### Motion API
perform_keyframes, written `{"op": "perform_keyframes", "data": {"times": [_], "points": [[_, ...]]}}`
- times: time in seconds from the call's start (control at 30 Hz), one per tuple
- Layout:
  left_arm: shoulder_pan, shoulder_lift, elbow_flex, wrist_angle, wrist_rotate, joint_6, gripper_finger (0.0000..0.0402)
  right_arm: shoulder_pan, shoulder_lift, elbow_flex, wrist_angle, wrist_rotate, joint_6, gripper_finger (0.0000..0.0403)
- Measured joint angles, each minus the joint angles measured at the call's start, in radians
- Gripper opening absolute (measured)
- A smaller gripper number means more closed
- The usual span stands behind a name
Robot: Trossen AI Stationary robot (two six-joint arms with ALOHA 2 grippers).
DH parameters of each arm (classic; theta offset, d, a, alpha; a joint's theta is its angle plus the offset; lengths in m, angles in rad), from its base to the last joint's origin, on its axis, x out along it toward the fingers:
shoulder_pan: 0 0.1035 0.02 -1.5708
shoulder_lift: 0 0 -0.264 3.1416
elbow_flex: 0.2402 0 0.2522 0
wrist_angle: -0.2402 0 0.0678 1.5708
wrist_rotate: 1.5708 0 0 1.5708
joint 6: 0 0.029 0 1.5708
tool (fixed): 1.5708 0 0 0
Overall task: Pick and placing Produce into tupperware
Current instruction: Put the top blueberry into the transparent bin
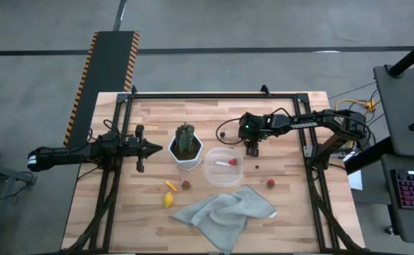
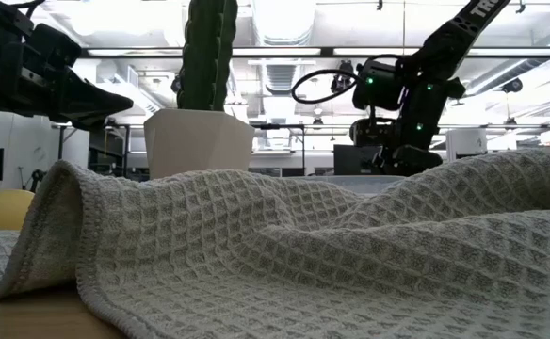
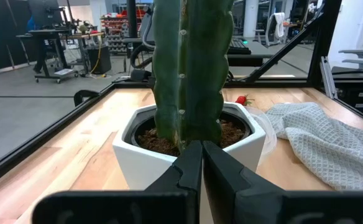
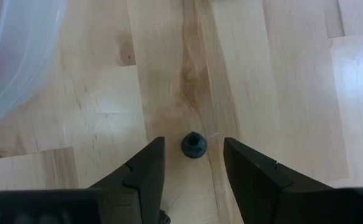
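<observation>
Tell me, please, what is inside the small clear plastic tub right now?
The small clear plastic tub holds one red strawberry beside a pale streak, possibly glare. The low view shows nothing: the grey waffle cloth covers it.

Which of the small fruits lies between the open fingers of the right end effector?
The dark round berry on the bare wood, between the right end effector's fingers. The strawberries and yellow pieces lie elsewhere.
</observation>
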State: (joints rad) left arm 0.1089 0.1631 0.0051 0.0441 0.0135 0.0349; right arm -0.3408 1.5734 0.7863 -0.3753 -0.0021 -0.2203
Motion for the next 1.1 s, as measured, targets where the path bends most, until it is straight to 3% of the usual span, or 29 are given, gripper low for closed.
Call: {"op": "perform_keyframes", "data": {"times": [1.1], "points": [[0.000,0.000,0.000,0.000,-0.016,0.002,0.0000,0.000,0.056,-0.025,0.067,-0.002,0.012,0.0148]]}}
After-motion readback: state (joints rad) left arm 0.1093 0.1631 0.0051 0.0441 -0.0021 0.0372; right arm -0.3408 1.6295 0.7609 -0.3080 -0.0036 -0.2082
